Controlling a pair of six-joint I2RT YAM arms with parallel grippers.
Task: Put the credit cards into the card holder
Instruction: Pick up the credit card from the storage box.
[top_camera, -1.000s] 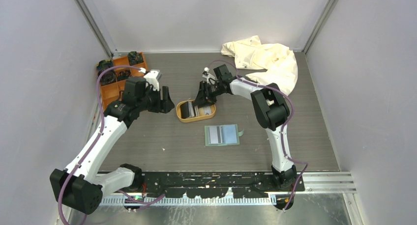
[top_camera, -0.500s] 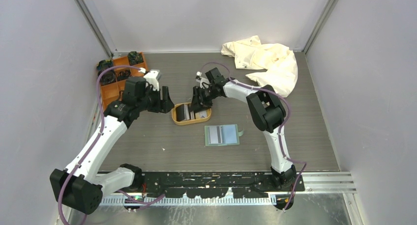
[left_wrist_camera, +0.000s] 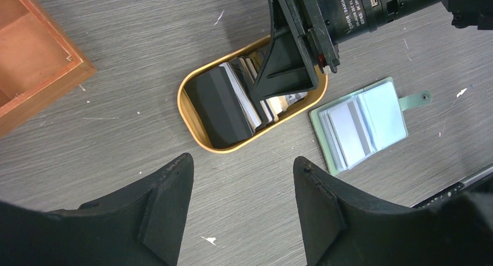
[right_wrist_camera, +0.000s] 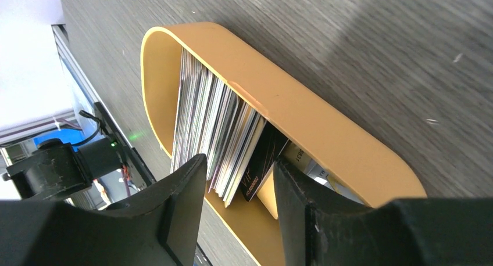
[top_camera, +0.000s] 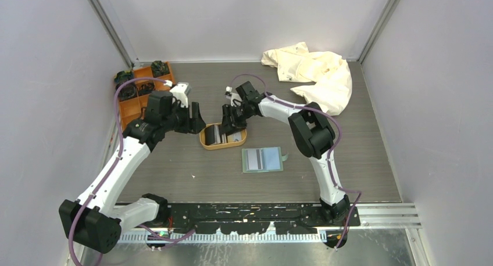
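Observation:
The credit cards [right_wrist_camera: 215,123] stand on edge as a stack in an oval tan tray [right_wrist_camera: 325,132], with a black card [left_wrist_camera: 218,106] at one end. My right gripper [right_wrist_camera: 239,161] is open and reaches down into the tray [top_camera: 222,144]; its fingers straddle the ends of several cards with gaps on both sides. The sage-green card holder [top_camera: 262,160] lies open just right of the tray, a grey-white striped card and a light blue card [left_wrist_camera: 363,123] in its slots. My left gripper [left_wrist_camera: 243,160] hovers open and empty above the table, beside the tray's left end.
An orange compartment box [top_camera: 139,92] with dark items sits at the back left, its corner close to my left gripper. A crumpled cream cloth [top_camera: 314,74] lies at the back right. Grey walls close in the table on three sides.
My right gripper has moved left and its jaws have widened. The tan tray has slid left and slightly nearer with it. The left arm has stayed put.

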